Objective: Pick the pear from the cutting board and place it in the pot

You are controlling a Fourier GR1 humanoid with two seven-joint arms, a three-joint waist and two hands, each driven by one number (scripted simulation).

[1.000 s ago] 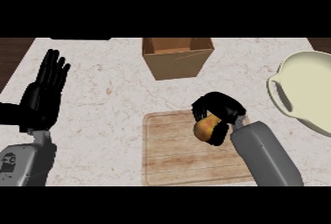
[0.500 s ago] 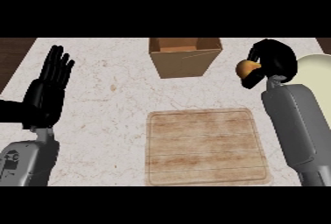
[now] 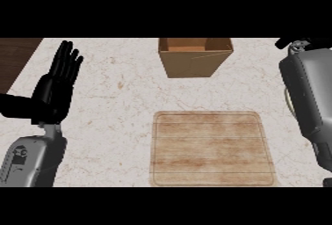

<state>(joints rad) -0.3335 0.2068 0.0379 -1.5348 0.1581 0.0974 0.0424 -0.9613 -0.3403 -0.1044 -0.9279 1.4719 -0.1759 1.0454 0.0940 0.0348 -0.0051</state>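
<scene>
Since half a second ago your right arm has swung further up and to the right: its grey forearm (image 3: 310,94) now runs along the right edge of the head view, and only a sliver of the black right hand (image 3: 286,42) shows at the top right corner. You cannot tell from this view whether those fingers are clenched or released. The pear, which was visible in that hand a moment earlier, is out of sight now, as is most of the pot, so you cannot confirm where the pear sits.

Your cutting board (image 3: 212,149) lies bare on the pale marbled counter (image 3: 110,127), lower centre, its position unchanged. An open brown cardboard box (image 3: 195,57) stands above it near the counter's far edge, well apart from the board.

Your left hand (image 3: 55,85) rests at the left side, fingers straight and upright, grasping nothing, as before.
</scene>
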